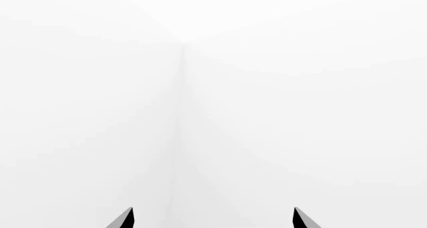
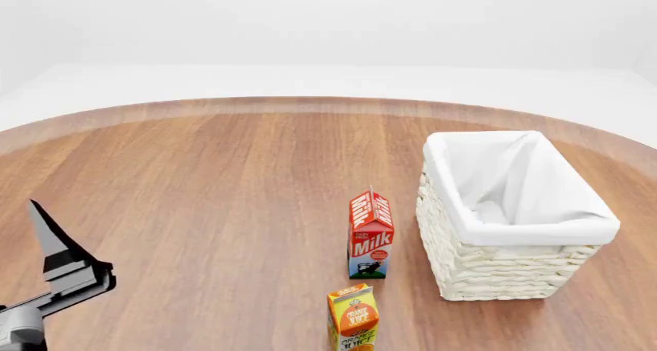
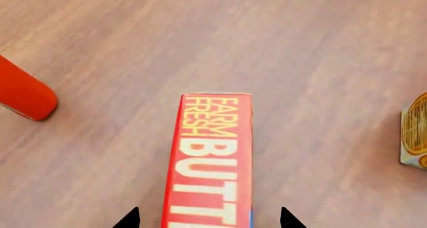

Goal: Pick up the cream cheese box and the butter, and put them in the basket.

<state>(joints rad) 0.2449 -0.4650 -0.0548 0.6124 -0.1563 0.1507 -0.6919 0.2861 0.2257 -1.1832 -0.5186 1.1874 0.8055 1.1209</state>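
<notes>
Red butter box [image 3: 210,163] between the spread right jaws, above the wooden desk [image 3: 300,48]. White basket [image 2: 513,220] beside the milk carton [image 2: 371,234]. Left jaws spread too, facing blank white.

On the bench [image 2: 205,189], the basket [image 2: 482,278] stands at the right. Just left of it stands the milk carton [image 2: 371,235], a small gap between them. In front of the milk carton, nearer the robot, stands the orange juice carton [image 2: 353,318]. The left gripper [image 2: 46,247] sits over the bench's near left part, well apart from the cartons. In the right wrist view, the butter [image 3: 210,163] lies on the bench between the right gripper's [image 3: 208,219] fingers [image 3: 130,219], with a rounded object [image 3: 23,95] off to one side and a carton's corner [image 3: 415,135] to the other.
</notes>
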